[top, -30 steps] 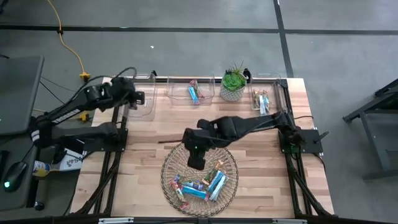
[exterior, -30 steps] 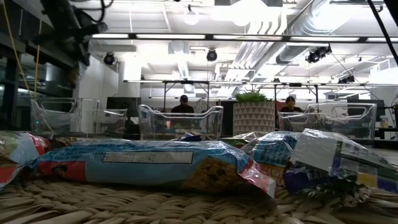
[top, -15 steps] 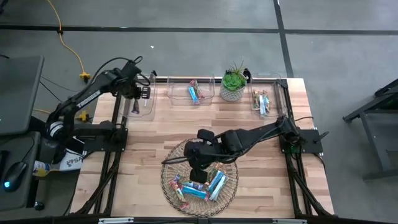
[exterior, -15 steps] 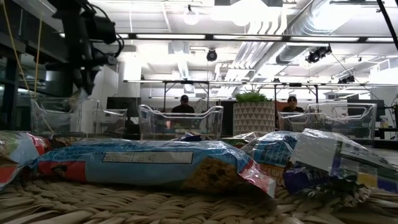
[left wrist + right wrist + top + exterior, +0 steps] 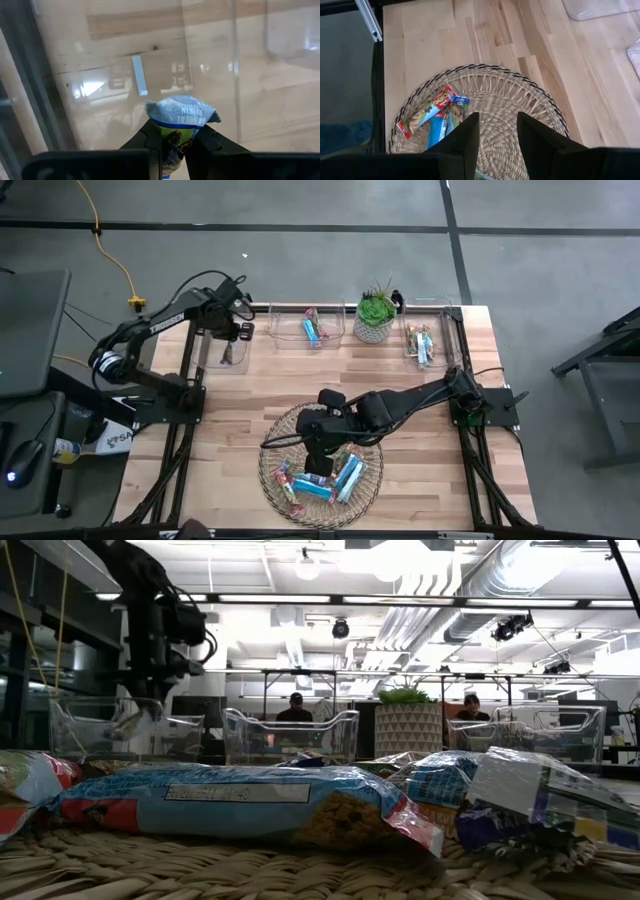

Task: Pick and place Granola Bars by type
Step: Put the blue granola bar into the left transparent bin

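Note:
My left gripper (image 5: pixel 175 146) is shut on a silvery-blue granola bar (image 5: pixel 182 113) over the clear bin (image 5: pixel 226 338) at the table's far left. In the low view the bar (image 5: pixel 128 724) hangs inside that bin's walls. My right gripper (image 5: pixel 498 134) hovers open over the round woven basket (image 5: pixel 520 107), with nothing between its fingers. Several granola bars (image 5: pixel 322 478) lie in the near half of the basket (image 5: pixel 272 442). Blue bars lie in the middle bin (image 5: pixel 314 330), tan ones in the right bin (image 5: pixel 421 344). My left gripper pinches the silvery-blue bar between its two fingers (image 5: pixel 154 141), which come steeply from above. The bar's free end (image 5: pixel 183 106) sticks out past the fingertips and hangs below them. I cannot tell whether it touches the bin's floor.
A small green potted plant (image 5: pixel 375 314) stands between the middle and right bins at the far edge. Bare wood (image 5: pixel 430 420) lies right of the basket. In the low view, people sit in the room beyond the table.
My left gripper has swung toward the table's right and down, still over the far-left bin. It has tipped to point nearly straight down, and the bar has come with it. My right gripper has gone a little toward the near edge over the basket.

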Tool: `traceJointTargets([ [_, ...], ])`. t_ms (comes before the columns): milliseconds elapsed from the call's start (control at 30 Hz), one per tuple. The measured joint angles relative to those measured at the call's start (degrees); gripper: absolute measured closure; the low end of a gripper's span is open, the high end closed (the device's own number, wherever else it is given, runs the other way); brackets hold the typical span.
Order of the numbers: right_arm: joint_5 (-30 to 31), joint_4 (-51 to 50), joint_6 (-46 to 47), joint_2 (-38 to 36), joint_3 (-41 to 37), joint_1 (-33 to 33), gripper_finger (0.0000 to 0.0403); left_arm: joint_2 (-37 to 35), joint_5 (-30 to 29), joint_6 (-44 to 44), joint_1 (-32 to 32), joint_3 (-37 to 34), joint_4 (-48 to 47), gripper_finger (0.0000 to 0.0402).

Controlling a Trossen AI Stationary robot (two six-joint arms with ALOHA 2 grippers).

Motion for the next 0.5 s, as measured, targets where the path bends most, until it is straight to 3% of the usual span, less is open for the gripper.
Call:
traceJointTargets([
  [233, -0.38, -1.09, 1.11, -0.01, 0.0, 0.07, 0.0288, 1.38, 0.72, 0.83, 0.0, -0.4, 1.68, 0.0361],
  [400, -0.41, -2.23, 1.42, 0.0, -0.02, 0.07, 0.0288, 1.4, 7.34, 0.33, 2.49, -5.53, 6.26, 0.0361],
  [500, -0.41, -2.23, 1.55, -0.01, -0.02, 0.07, 0.0288, 1.4, 7.74, 0.35, 4.09, -8.71, 7.51, 0.036],
])
